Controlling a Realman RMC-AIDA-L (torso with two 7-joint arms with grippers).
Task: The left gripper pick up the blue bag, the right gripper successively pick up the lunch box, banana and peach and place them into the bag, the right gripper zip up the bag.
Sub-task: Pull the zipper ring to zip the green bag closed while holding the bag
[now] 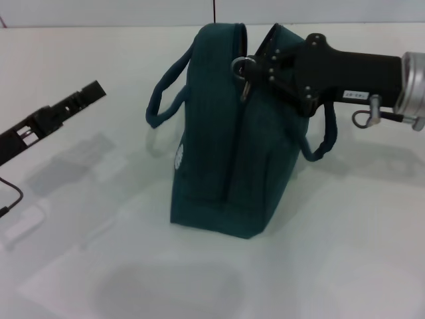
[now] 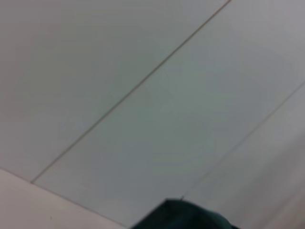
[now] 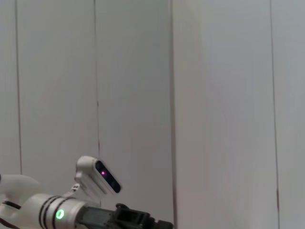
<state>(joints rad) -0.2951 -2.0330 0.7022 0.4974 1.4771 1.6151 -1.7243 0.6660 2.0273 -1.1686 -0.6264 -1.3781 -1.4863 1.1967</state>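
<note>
The blue bag (image 1: pixel 226 146) stands upright on the white table (image 1: pixel 345 252), its top edges gaping apart in a V at the far end and a handle looping out on each side. My right gripper (image 1: pixel 260 65) reaches in from the right at the bag's top and is shut on the zipper's pull, with the ring (image 1: pixel 241 66) showing just beyond its fingertips. My left gripper (image 1: pixel 91 91) hovers off to the left, well apart from the bag. A dark corner of the bag (image 2: pixel 186 218) shows in the left wrist view. The lunch box, banana and peach are out of view.
A thin black cable (image 1: pixel 12 199) hangs below the left arm at the table's left edge. The right wrist view shows wall panels and the left arm's white wrist (image 3: pixel 57 210) with a green light.
</note>
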